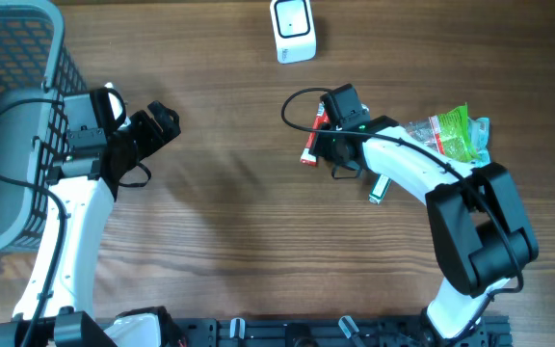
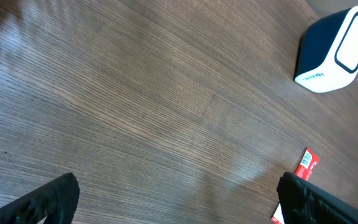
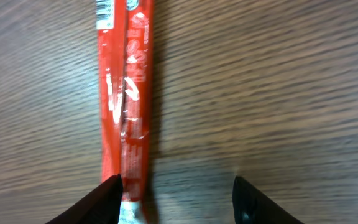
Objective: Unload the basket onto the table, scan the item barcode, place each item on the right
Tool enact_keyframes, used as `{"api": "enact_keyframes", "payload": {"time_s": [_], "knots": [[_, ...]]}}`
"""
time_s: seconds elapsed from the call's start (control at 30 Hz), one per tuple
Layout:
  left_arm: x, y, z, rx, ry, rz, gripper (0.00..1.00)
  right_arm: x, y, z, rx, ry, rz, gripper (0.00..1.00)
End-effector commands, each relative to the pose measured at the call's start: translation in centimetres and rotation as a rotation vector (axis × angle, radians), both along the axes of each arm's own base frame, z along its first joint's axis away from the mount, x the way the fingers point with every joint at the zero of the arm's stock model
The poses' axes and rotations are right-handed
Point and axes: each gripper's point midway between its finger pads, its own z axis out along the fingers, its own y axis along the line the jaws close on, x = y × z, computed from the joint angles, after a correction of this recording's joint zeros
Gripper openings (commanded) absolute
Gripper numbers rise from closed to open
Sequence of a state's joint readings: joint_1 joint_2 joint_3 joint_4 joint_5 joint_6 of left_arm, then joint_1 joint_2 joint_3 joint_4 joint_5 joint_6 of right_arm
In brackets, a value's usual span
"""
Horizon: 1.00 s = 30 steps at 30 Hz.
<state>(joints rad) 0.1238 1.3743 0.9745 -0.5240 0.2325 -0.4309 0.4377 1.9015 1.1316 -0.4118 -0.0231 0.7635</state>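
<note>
Wood table (image 3: pixel 260 93); red packet (image 3: pixel 126 93) lies beside right hand (image 3: pixel 178 188) finger (image 3: pixel 98 204).

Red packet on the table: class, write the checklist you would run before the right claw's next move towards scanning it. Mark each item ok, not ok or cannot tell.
1. Red packet lies flat on the table: ok.
2. Right claw open and holding nothing: ok.
3. Packet centred in that claw's gap: not ok; it lies at one side, and the gap is over bare wood.
4. Barcode facing up: cannot tell; the print is blurred.
5. Scanner standing unobstructed: ok.
6. Left claw open, empty and away from the packet: ok.
</note>
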Motion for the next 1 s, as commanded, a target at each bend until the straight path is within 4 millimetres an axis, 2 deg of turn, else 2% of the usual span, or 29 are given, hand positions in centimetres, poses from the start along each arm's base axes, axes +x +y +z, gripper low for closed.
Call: {"api": "enact_keyframes", "payload": {"time_s": [0.0,0.2,0.37,0.5,0.63,0.73,0.83,0.97], "knots": [[0.1,0.1,-0.1,0.004,-0.001,-0.004,1.0,-0.6,1.6,0.6,0.05,0.003,-0.008,0.57],[0.1,0.1,-0.1,0.004,-0.001,-0.004,1.0,-0.4,1.9,0.2,0.01,-0.026,0.001,0.57],[0.1,0.1,-0.1,0.004,-0.001,-0.004,1.0,-0.6,2.2,0.4,-0.033,-0.035,0.104,0.54],[0.1,0.1,-0.1,0.004,-0.001,-0.004,1.0,-0.1,0.4,1.0,-0.152,-0.05,0.092,0.54],[0.1,0.1,-0.1,0.004,-0.001,-0.004,1.0,-0.1,0.3,0.9,-0.181,-0.059,0.158,0.55],[0.1,0.1,-0.1,0.004,-0.001,-0.004,1.0,-0.6,-1.6,0.8,-0.298,-0.041,0.215,0.61],[0.1,0.1,-0.1,0.004,-0.001,-0.004,1.0,-0.4,-2.3,2.4,-0.289,-0.053,0.192,0.61],[0.1,0.1,-0.1,0.004,-0.001,-0.004,1.0,0.2,-0.9,5.0,-0.197,-0.115,0.182,0.61]]}}
